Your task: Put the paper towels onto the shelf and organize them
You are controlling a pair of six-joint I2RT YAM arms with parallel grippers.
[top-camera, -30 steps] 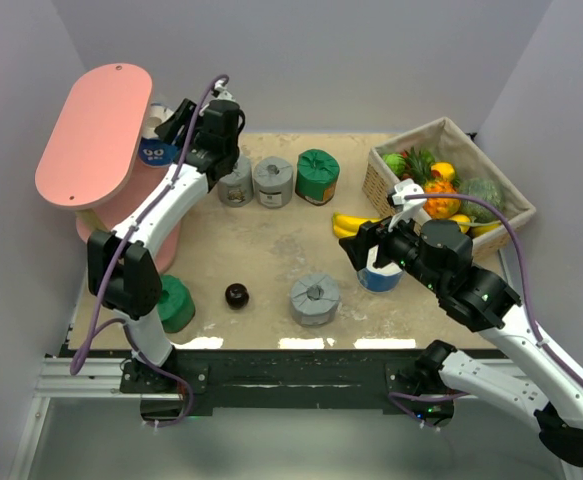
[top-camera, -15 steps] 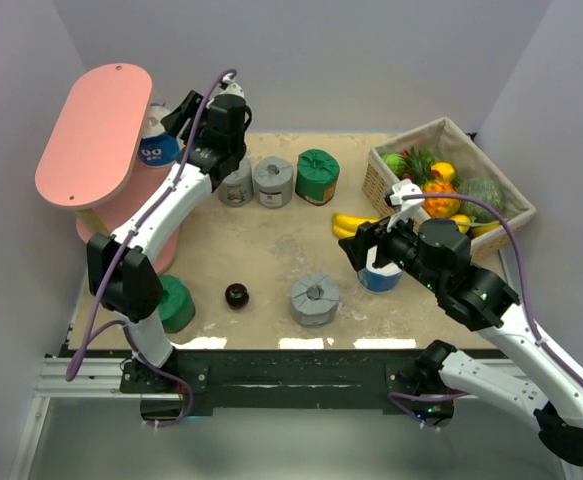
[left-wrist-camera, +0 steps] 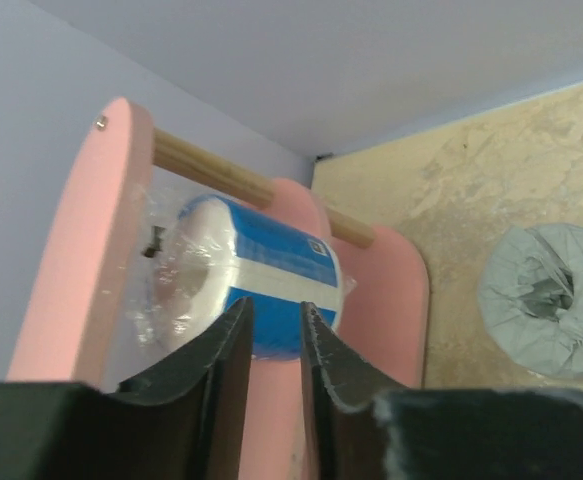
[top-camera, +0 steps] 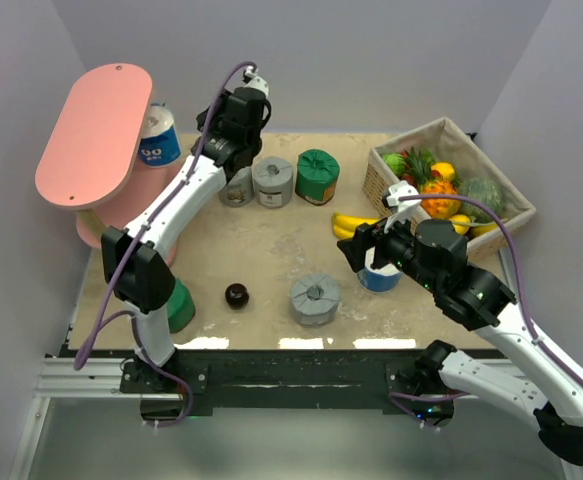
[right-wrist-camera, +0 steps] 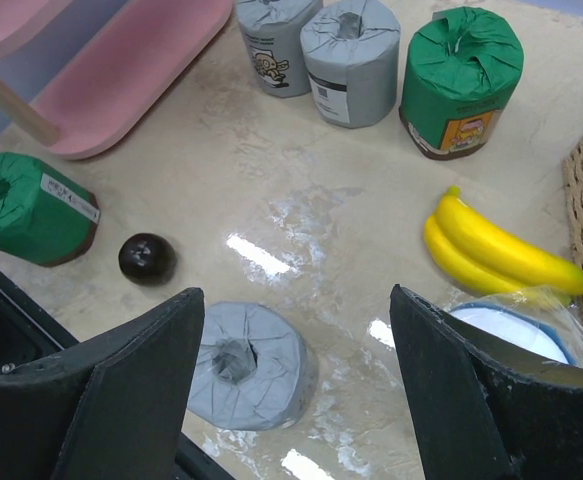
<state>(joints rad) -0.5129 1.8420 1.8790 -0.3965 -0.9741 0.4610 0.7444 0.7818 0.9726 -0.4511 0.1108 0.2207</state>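
The shelf (top-camera: 91, 130) of pink oval boards stands at the far left. A white-and-blue roll (top-camera: 159, 135) sits on its middle board (left-wrist-camera: 381, 300), also seen in the left wrist view (left-wrist-camera: 246, 280). My left gripper (top-camera: 211, 122) is just right of the shelf, clear of that roll, shut and empty (left-wrist-camera: 273, 305). My right gripper (top-camera: 366, 250) is open and empty (right-wrist-camera: 296, 295) above the second white-and-blue roll (top-camera: 378, 272). Two grey rolls (top-camera: 273, 181) and a green roll (top-camera: 317, 176) stand in a row at the back. A grey roll (top-camera: 315, 299) and a green roll (top-camera: 176, 303) are near the front.
A wicker fruit basket (top-camera: 501, 200) stands at the right, with bananas (top-camera: 349, 223) beside it. A small dark ball (top-camera: 236, 295) lies near the front. The left arm partly covers the leftmost grey roll (top-camera: 237, 186).
My left gripper has pulled back to the right, away from the shelf, leaving the white-and-blue roll on the middle board. The right arm has barely moved.
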